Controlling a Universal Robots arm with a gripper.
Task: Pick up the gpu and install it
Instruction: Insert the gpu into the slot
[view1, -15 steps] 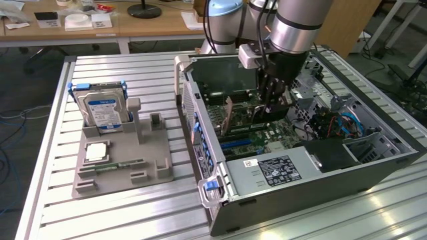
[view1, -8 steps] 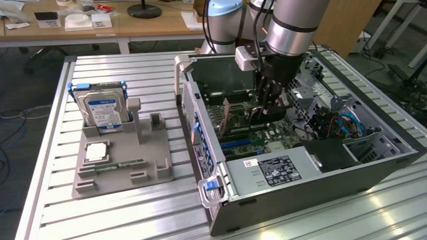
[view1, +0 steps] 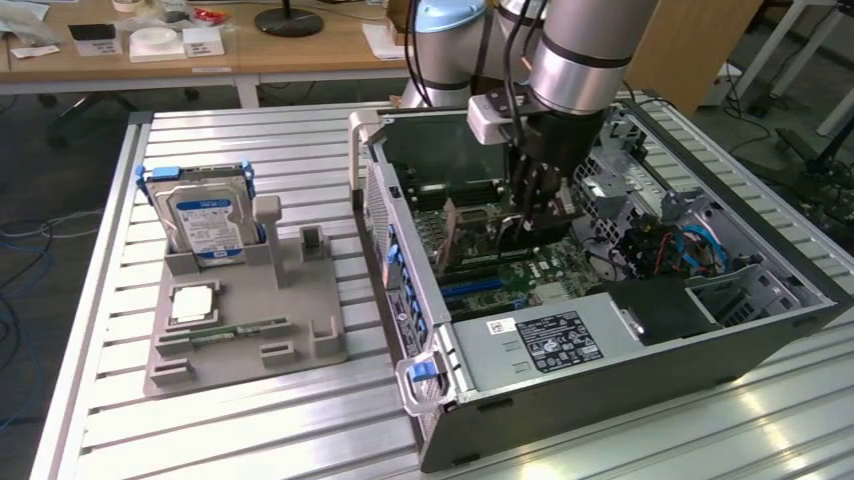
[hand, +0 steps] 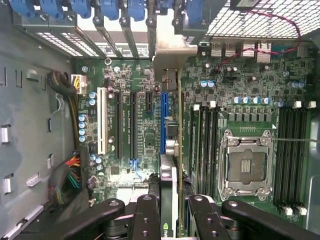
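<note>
I've got the gripper (hand: 168, 210) clamped on the gpu (hand: 169, 150) top edge; stiff, light, fragile, inside the pc case (view1: 747, 330).

The open computer case (view1: 587, 330) lies on its side on the slatted metal table (view1: 267, 420). To its exterior-view left on the table sits a grey parts holder (view1: 247, 320). In that holder, a silver hard drive with a blue label (view1: 207, 222) stands upright at the far end, and a narrow green memory stick (view1: 238, 330) lies flat nearer the front. Inside the case, the motherboard (hand: 145, 125) carries an empty processor socket (hand: 248, 165).
</note>
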